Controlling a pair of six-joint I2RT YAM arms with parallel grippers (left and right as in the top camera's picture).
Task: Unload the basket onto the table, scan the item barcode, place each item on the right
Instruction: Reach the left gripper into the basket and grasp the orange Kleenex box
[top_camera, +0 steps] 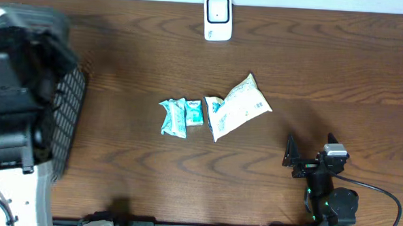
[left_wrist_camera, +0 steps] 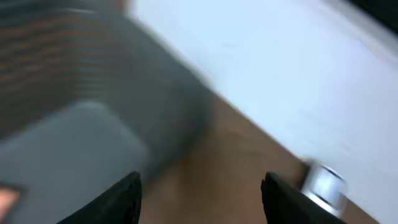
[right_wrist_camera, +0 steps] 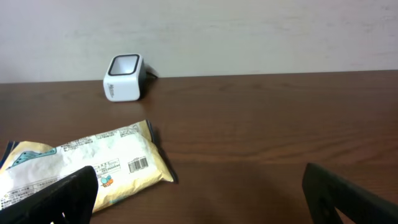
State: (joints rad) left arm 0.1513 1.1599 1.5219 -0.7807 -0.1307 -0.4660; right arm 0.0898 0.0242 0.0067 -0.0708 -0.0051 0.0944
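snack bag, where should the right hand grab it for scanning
Probably the flat crimped seam at the end of the snack bag nearest the right hand, coming low from that side. The bag lies flat and puffy, so the seam is its thinnest part, and the barcode beside it stays uncovered.

Two black arms, one showing a white link

The right arm [top_camera: 326, 193] is black, with small green lights [top_camera: 309, 193], a grey block [top_camera: 335, 152] at its wrist and a black cable [top_camera: 388, 197] curving off its base; the left arm [top_camera: 5, 84] is black above a white link [top_camera: 15, 195]; the left gripper [left_wrist_camera: 202, 199] and right gripper [right_wrist_camera: 202, 199] have matt black fingers [right_wrist_camera: 348, 202].
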